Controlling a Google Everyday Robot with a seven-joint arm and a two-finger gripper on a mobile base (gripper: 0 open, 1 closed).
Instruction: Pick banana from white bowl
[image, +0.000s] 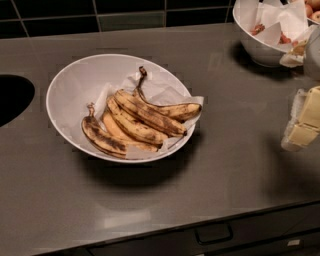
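Note:
The white bowl (70, 82) is wide and shallow, lined with white paper, and stands left of centre on the grey counter. Several overripe bananas lie in its near right half. The banana (150, 116) is long and gently curved, yellow with dark brown streaks, and lies on top of the pile, running from upper left to lower right. A darker, blotched banana (102, 139) lies at the front left, with a paler one (116, 129) beside it. My gripper (303, 122), cream-coloured, is at the right edge of the view, well right of the bowl and above the counter, with nothing seen in it.
A deeper white bowl (260, 47) with paper and reddish pieces stands at the back right, close behind my gripper. A dark round opening (12, 97) is cut into the counter at the left edge. A dark tiled wall (125, 15) runs behind. Drawer fronts with a handle (214, 234) lie below the counter's front edge.

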